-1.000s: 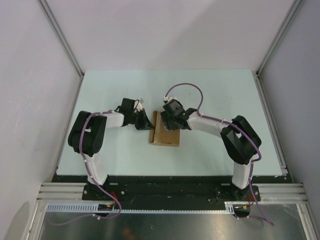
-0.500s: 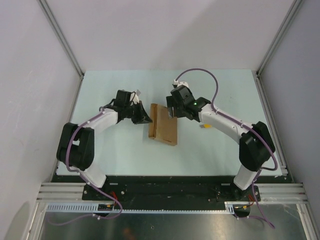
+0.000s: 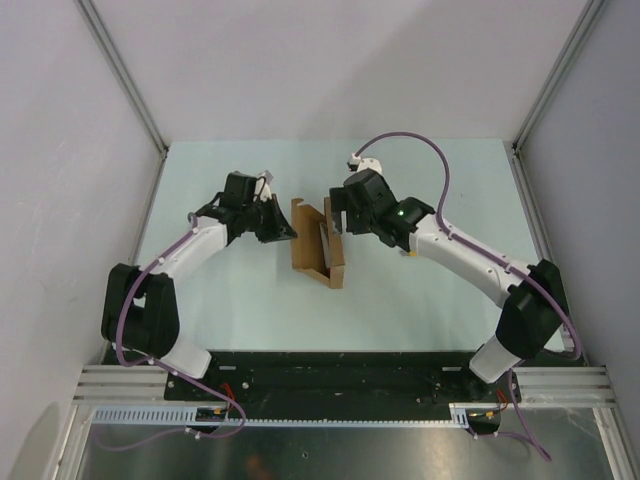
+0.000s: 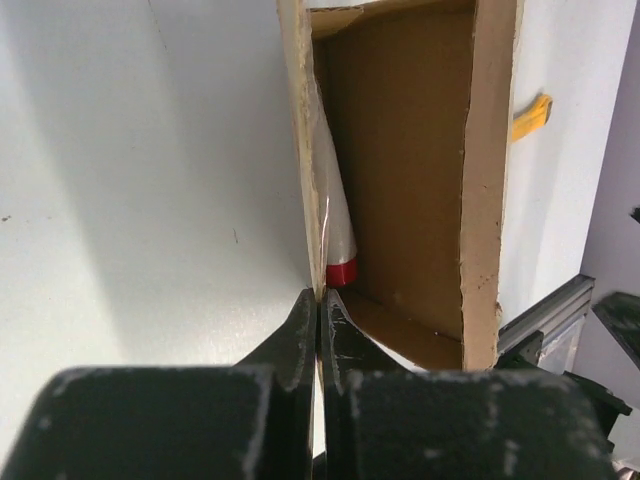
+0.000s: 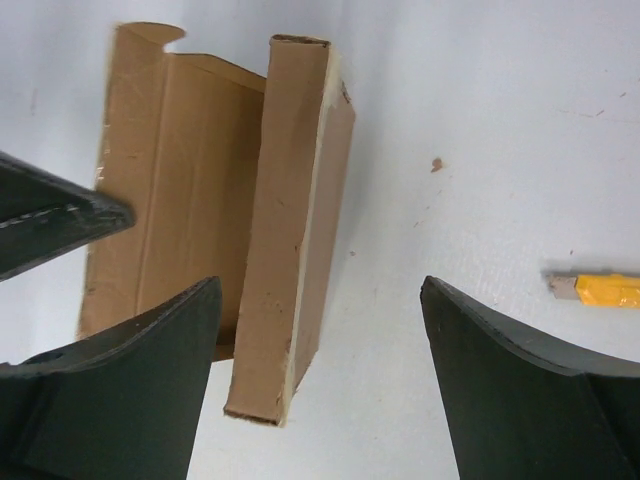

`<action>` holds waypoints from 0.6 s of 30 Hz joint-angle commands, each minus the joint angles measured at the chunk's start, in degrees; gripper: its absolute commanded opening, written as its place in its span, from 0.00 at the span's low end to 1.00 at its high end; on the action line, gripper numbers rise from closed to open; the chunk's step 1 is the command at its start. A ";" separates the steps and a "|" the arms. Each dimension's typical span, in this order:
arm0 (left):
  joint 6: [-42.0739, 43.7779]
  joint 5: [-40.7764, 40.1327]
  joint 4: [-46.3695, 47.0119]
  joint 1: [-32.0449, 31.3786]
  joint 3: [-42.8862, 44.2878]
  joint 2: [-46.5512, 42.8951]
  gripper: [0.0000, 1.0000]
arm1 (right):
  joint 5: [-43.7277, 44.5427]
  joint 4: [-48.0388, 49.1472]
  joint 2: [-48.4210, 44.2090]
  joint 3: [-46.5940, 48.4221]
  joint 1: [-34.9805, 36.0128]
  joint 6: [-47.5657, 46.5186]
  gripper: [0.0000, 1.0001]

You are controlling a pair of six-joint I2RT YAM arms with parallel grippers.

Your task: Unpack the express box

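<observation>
The express box is brown cardboard and stands open near the table's middle. My left gripper is shut on the thin edge of its lid flap, its fingers pinching the cardboard. Inside the box a white tube with a red cap leans against the flap. My right gripper is open and empty just right of the box. In the right wrist view its gripper has the box's side wall between its spread fingers, untouched.
A yellow utility knife lies on the table right of the box; it also shows in the left wrist view and partly under the right arm. White walls and metal rails bound the table.
The box was closed and flat; now its lid is pulled open to the left in my left gripper. Both arms have risen, and the right gripper has come off the box top.
</observation>
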 commanded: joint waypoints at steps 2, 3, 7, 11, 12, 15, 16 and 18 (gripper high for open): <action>1.57 -2.94 -0.85 -2.73 1.06 -1.29 0.00 | 4.43 -0.94 -3.74 1.89 3.44 2.11 0.88; 1.66 -2.85 -0.77 -3.00 0.89 -1.11 0.00 | 5.23 -1.81 -4.09 1.89 3.88 2.55 0.97; 2.36 -3.46 -0.85 -4.84 0.80 -0.75 0.00 | 7.43 -1.65 -3.74 1.54 6.43 2.91 1.00; 2.71 -4.34 -0.85 -5.11 0.97 -0.84 0.00 | 7.26 0.29 -2.43 1.54 7.66 2.91 1.00; 3.06 -4.87 -0.85 -5.11 1.06 -0.67 0.00 | 7.26 0.99 -1.90 1.45 7.93 2.91 0.98; 2.98 -4.79 -0.85 -5.11 1.15 -0.23 0.00 | 5.33 2.74 0.03 1.45 8.02 1.77 0.95; 2.98 -4.70 -0.85 -5.11 1.15 -0.32 0.00 | 6.02 2.66 0.47 1.45 8.28 1.94 0.94; 3.15 -5.65 -0.85 -5.11 1.24 -0.40 0.00 | 9.00 0.74 1.44 1.45 8.28 3.87 0.94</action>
